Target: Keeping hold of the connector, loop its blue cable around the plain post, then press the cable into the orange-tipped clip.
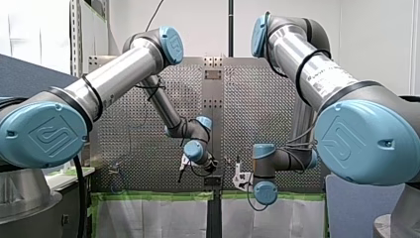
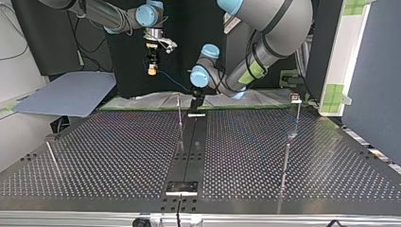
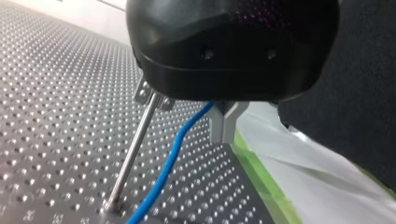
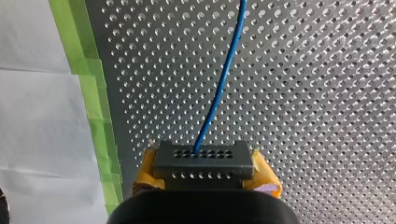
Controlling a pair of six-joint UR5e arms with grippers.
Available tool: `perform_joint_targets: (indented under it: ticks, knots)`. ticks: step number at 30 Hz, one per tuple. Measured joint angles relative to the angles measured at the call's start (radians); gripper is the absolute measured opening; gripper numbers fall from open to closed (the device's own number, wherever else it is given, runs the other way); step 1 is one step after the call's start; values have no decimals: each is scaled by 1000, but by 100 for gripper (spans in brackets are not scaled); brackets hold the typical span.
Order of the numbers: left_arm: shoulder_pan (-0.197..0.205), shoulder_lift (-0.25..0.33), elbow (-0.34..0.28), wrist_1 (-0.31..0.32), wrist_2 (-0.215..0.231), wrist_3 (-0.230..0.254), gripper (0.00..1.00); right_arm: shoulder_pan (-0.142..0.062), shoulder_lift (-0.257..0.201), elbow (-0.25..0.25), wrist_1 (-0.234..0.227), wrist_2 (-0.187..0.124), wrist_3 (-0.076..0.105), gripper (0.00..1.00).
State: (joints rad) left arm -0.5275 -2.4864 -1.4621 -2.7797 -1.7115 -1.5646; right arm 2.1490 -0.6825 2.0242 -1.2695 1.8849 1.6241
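Observation:
My right gripper (image 4: 204,164) is shut on a dark grey connector (image 4: 203,156) with rows of holes, which sits between its yellow pads (image 4: 148,168). A blue cable (image 4: 222,79) runs from the connector out over the perforated table. In the top view this gripper (image 2: 152,70) hangs above the table's far edge, and the cable (image 2: 172,81) slants down toward my left gripper (image 2: 196,108). My left gripper (image 3: 224,139) stands low with its metal fingers shut on the blue cable (image 3: 173,158). It is right beside the plain post (image 3: 135,149), and the cable drops past the post's foot.
Several thin posts stand on the table (image 2: 118,156): one at the top view's left (image 2: 52,158), two at its right (image 2: 285,163), the far one with a small head (image 2: 295,98). A green tape strip (image 4: 100,116) marks the table's edge. A grey panel (image 2: 71,94) lies beyond the edge.

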Motion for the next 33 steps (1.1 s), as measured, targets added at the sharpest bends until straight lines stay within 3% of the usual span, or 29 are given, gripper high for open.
perform_joint_targets:
  ticks: [6,14,23,33]
  knots:
    - [5,9,-52,57,20,-3,1,-8,0,-1,0,-2,-4,0]
    - [13,13,-121,135,20,-44,1,-20,-1,-6,0,-3,-10,0]
    - [4,13,-129,226,-27,-100,1,-40,0,-21,1,-1,-46,0]
    - [-2,-6,-118,322,-7,-196,1,-67,0,-50,1,-6,-55,0]
